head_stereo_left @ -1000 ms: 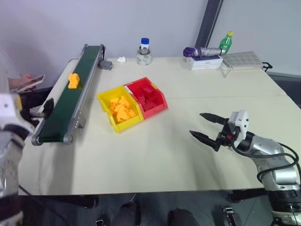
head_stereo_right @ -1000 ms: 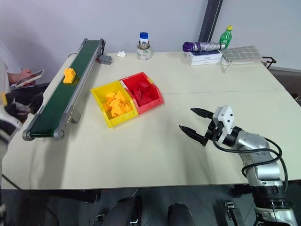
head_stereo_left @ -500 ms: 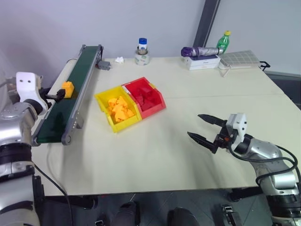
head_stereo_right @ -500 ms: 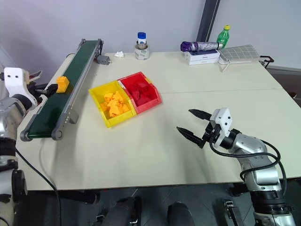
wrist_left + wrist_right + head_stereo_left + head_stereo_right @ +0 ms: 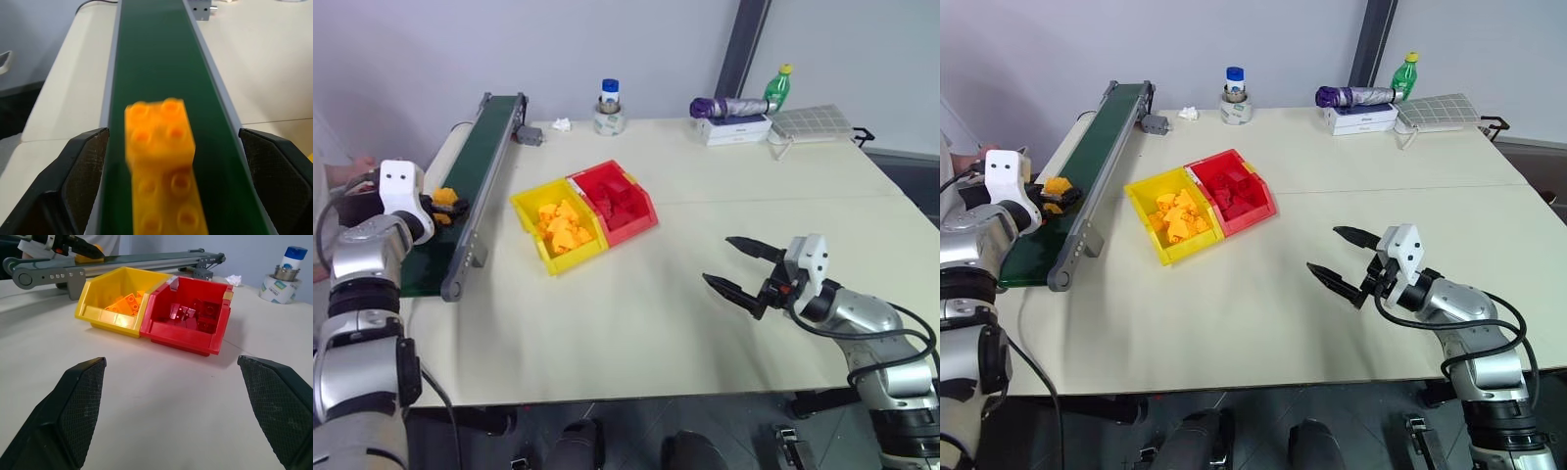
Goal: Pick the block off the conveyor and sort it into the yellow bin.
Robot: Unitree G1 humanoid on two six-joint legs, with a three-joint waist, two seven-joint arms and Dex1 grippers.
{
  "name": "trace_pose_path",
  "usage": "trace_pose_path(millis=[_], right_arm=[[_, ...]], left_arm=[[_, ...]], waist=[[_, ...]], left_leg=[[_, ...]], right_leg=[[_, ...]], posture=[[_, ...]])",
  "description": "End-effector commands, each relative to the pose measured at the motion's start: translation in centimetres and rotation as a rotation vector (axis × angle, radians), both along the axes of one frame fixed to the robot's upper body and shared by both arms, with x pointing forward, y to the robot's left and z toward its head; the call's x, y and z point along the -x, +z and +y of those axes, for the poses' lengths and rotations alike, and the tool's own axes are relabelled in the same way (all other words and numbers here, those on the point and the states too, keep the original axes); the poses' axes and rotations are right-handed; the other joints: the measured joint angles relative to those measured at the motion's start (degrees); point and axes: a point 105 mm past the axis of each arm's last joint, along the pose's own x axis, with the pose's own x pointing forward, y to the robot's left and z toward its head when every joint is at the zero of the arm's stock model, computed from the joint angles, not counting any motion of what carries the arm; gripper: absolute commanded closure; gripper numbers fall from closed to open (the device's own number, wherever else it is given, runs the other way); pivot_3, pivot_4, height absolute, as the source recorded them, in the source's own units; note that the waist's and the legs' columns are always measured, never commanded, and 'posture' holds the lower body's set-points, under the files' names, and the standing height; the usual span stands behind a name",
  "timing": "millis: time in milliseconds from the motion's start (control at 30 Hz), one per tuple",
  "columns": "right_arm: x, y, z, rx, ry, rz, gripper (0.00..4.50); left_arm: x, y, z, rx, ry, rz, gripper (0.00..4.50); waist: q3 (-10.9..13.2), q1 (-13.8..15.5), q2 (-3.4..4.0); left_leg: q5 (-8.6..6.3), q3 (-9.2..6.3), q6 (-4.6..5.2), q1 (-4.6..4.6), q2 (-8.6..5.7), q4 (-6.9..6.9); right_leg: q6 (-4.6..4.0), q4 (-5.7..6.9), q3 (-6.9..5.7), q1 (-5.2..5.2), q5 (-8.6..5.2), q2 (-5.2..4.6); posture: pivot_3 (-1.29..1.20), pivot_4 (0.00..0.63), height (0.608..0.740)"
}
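One block (image 5: 161, 161) sits on the conveyor (image 5: 484, 132) near its front end, between the fingers of the left tool (image 5: 450, 206); left wrist view shows both fingers spread wide on either side of the belt width, block centred in the gap, no contact seen yet, so grasp not made. Right tool (image 5: 742, 266) hovers over bare tabletop (image 5: 636, 323) well apart from the bins, fingers wide apart, holding nothing. Yellow bin (image 5: 527, 211) already has a heap of orange bricks inside, joined to red bin (image 5: 646, 211) with red bricks. Progress: early, approach stage done by the look of it; closing on the block, lift, carry across and drop into yellow bin all left. Edges: conveyor side rails run just beside the left fingers, so closing has to stay above the rails; belt end roller is near. Room: open tabletop between conveyor and yellow bin, short clear path; bin walls low, open front faces the robot. Tape roll with jar (image 5: 612, 119), bottle (image 5: 783, 86) and boxes stand along far edge, out of the way.
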Motion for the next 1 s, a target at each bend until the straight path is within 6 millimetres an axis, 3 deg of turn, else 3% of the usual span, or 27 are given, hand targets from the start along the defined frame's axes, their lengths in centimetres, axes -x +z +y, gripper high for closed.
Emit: trace_pose_path(millis=[33, 133, 233, 367, 433, 567, 700, 767, 833, 1000], right_arm=[[0.3, 1.3, 0.2, 0.003, 0.007, -0.057, 0.0], [0.3, 1.2, 0.2, 0.006, 0.005, -0.056, 0.0], [0.3, 1.2, 0.1, 0.005, 0.002, -0.054, 0.0], [0.2, 1.1, 0.0, 0.004, 0.0, -0.052, 0.0], [0.1, 1.1, 0.1, 0.003, 0.0, -0.052, 0.0], [-0.1, 1.1, 0.4, -0.002, 0.002, -0.056, 0.0], [0.0, 1.3, 0.6, -0.003, 0.002, -0.064, 0.0], [0.1, 1.5, 0.3, -0.001, -0.011, -0.066, 0.0], [0.3, 1.4, 0.0, 0.005, -0.021, -0.064, 0.0], [0.5, 1.1, 0.0, 0.006, -0.03, -0.06, 0.0]], left_arm=[[0.0, 1.8, -0.1, 0.001, -0.005, -0.064, 1.84], [0.2, 1.4, 0.2, -0.006, 0.017, -0.062, 3.22], [0.4, 4.2, -0.5, 0.049, 0.011, -0.192, 3.17], [0.7, 7.3, -4.6, 0.086, -0.136, -0.318, 3.17], [0.7, 7.6, -6.7, 0.072, -0.178, -0.325, 3.17], [-0.6, 6.7, -14.4, 0.13, -0.307, -0.312, 3.17], [-1.3, 5.1, -16.6, 0.133, -0.296, -0.288, 3.17], [-1.3, 5.0, -17.0, 0.112, -0.294, -0.296, 2.15], [-1.3, 4.9, -16.9, 0.102, -0.274, -0.303, 1.43], [-1.5, 4.6, -15.5, 0.109, -0.221, -0.298, 1.43]], waist=[[0.0, 0.04, 0.0], [0.0, 0.02, 0.0], [0.0, 0.03, -0.02], [0.09, 0.28, -0.23], [0.09, 0.12, -0.24], [0.08, 0.38, -0.24], [0.13, -0.11, -0.31], [0.16, -0.63, -0.35], [0.15, -0.71, -0.35], [0.16, 0.0, -0.36]], left_leg=[[0.0, 0.0, 0.0, 0.0, 0.0, 0.0], [0.0, 0.0, 0.0, 0.0, 0.0, 0.0], [0.0, 0.0, 0.0, 0.01, 0.01, 0.01], [0.0, -0.04, 0.0, -0.01, 0.03, 0.05], [0.0, -0.01, 0.0, 0.0, 0.02, 0.1], [0.0, 0.02, 0.01, 0.06, 0.02, 0.12], [0.01, 0.08, 0.05, 0.04, 0.03, 0.24], [0.01, 0.2, 0.06, 0.03, 0.06, 0.2], [0.02, 0.26, 0.05, 0.06, 0.09, 0.09], [0.02, 0.29, 0.05, 0.07, 0.11, 0.1]], right_leg=[[0.0, 0.01, 0.01, 0.0, 0.0, 0.0], [0.0, 0.01, 0.02, 0.0, 0.0, -0.01], [0.0, 0.03, 0.04, -0.01, 0.0, -0.03], [0.0, 0.03, 0.03, 0.04, 0.01, -0.09], [0.04, 0.0, 0.07, 0.07, 0.03, -0.13], [0.05, 0.04, 0.16, 0.11, 0.06, -0.11], [0.13, 0.07, 0.17, 0.1, 0.11, 0.0], [0.13, 0.13, 0.35, -0.04, 0.12, 0.02], [0.13, 0.15, 0.43, -0.11, 0.11, 0.08], [0.13, 0.15, 0.44, -0.11, 0.11, 0.12]], posture=[[0.0, 0.15, 0.74], [0.0, 0.15, 0.74], [0.0, 0.15, 0.74], [0.0, 0.15, 0.74], [0.0, 0.15, 0.74], [0.0, 0.15, 0.74], [0.0, 0.15, 0.74], [0.0, 0.15, 0.74], [0.0, 0.15, 0.74], [0.0, 0.15, 0.74]])
